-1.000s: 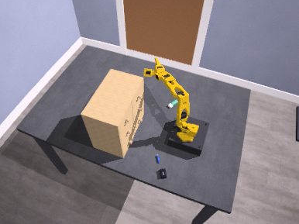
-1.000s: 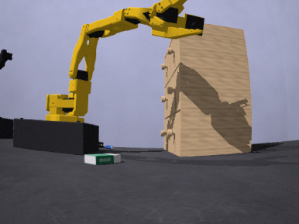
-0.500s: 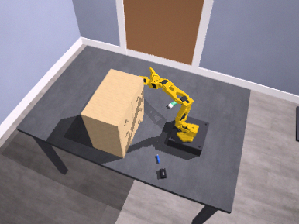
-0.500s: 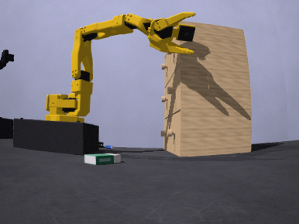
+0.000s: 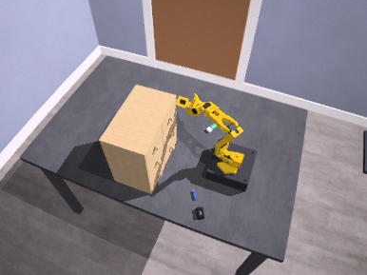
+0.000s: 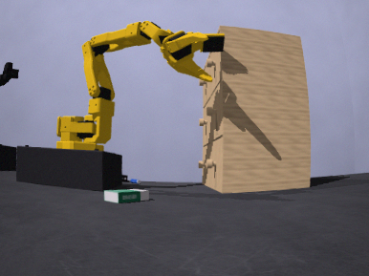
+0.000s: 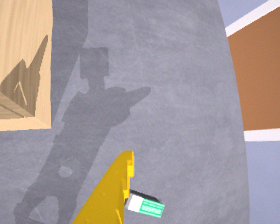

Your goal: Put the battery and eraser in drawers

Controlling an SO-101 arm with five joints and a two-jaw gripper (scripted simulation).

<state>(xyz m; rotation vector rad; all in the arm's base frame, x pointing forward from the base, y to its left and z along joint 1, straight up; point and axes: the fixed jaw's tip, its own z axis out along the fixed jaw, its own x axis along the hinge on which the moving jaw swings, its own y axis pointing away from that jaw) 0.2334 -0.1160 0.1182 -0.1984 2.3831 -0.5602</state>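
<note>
The wooden chest (image 5: 125,139) (image 6: 265,114) (image 7: 25,55) stands in front of the arm; its drawers look shut, though the top view shows their fronts at a steep slant. The green-and-white eraser (image 5: 210,128) (image 6: 126,196) (image 7: 146,205) lies on the table beside the arm's base. A small black block (image 5: 200,213), which may be the nine-volt battery, lies near the table's front edge. My gripper (image 5: 188,101) (image 6: 208,58) is partly open and empty, high beside the chest's upper front corner, well above the eraser. One yellow jaw shows low in the wrist view.
A small blue thing (image 5: 193,195) (image 6: 135,180) lies on the table (image 5: 266,208) between the black block and the arm's black base (image 5: 225,179) (image 6: 59,168). Knobs or handles stick out from the drawer fronts. A brown door (image 5: 200,28) is behind the table.
</note>
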